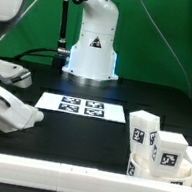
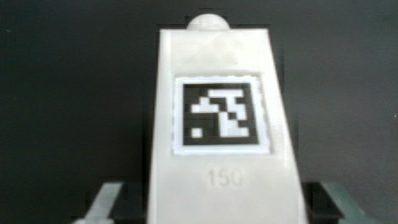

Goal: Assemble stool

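Observation:
A white stool leg [image 2: 217,110] with a black-and-white tag and the number 150 fills the wrist view, with a small knob at its far end. It lies between my gripper's [image 2: 219,205] two fingers [image 2: 111,200], and the jaws are closed on it. In the exterior view my gripper [image 1: 15,113] is low over the table at the exterior view's left. I cannot make out this leg there. Two more tagged legs [image 1: 142,129] [image 1: 167,154] stand at the front of the exterior view's right, with another white stool part [image 1: 187,172] beside them.
The marker board [image 1: 81,107] lies flat mid-table in front of the robot base [image 1: 93,53]. A long white rail [image 1: 79,183] runs along the front edge. A green curtain hangs behind.

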Action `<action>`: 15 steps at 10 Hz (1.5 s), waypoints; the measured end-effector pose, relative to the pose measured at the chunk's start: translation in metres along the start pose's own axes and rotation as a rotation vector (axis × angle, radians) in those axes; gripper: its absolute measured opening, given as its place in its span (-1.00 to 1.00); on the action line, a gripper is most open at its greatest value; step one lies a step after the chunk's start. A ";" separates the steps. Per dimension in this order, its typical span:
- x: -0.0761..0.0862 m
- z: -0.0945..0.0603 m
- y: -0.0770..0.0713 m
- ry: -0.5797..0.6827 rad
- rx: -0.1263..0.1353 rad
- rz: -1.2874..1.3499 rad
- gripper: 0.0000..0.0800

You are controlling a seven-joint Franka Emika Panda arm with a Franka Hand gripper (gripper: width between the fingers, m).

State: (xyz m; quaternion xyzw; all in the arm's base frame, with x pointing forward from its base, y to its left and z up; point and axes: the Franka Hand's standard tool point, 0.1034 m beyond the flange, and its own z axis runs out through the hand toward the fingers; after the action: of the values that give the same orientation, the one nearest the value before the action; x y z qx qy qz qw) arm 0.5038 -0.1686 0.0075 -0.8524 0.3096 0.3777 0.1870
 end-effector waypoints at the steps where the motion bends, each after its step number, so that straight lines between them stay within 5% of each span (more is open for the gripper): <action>1: 0.000 -0.001 0.000 0.001 0.000 0.001 -0.16; 4: -0.026 -0.030 -0.030 0.039 -0.002 0.057 -0.16; 8: -0.071 -0.035 -0.083 0.054 -0.003 0.201 -0.15; 13: -0.059 -0.041 -0.088 0.133 0.008 0.179 -0.15; 15: -0.062 -0.050 -0.109 0.294 0.037 0.150 -0.15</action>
State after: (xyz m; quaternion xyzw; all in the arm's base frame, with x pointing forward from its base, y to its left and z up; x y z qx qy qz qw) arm 0.5703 -0.0922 0.0966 -0.8693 0.4034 0.2562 0.1264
